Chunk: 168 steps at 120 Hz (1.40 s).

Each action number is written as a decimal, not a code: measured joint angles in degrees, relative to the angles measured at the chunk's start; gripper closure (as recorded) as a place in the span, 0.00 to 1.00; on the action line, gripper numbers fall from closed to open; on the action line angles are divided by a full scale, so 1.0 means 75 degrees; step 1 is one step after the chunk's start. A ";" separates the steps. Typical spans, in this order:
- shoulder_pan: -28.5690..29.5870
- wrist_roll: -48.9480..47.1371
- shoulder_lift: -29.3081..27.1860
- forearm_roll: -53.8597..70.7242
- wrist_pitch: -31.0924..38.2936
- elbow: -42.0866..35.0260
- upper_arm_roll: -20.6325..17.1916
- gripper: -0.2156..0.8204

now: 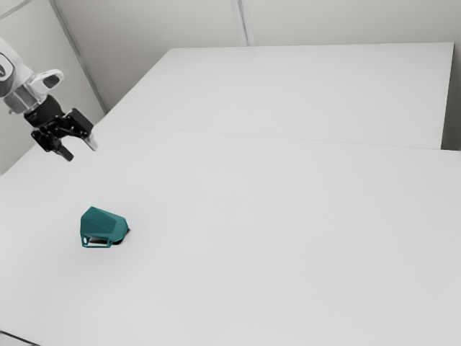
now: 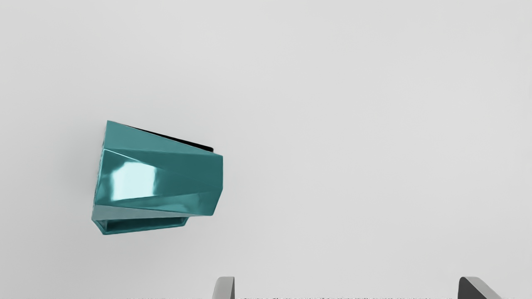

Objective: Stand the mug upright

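In the exterior view my gripper hangs above the table at the left, apart from the mug, with its fingers spread. The teal faceted mug lies on its side on the white table, its handle toward the exterior view's bottom. The wrist view has the same mug tipped over, handle along one side. Its inside is hidden. My gripper stands open there, nothing between the two fingertips, and the mug lies beyond the fingers, off to one side.
The white table reaches across most of the exterior view, with a thin seam across it. Pale walls rise behind it. A dark thin line crosses the exterior view's lower left corner.
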 joint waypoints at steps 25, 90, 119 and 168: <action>0.0059 0.0779 0.0171 -0.1030 -0.0374 -0.0367 0.0769 0.23; 0.0782 0.3029 0.1783 -0.3038 -0.1951 -0.0581 0.1768 0.23; 0.1097 0.4062 0.2427 -0.3870 -0.2367 -0.0541 0.1961 0.23; 0.1643 0.5419 0.3535 -0.4567 -0.2727 -0.0173 0.1892 0.23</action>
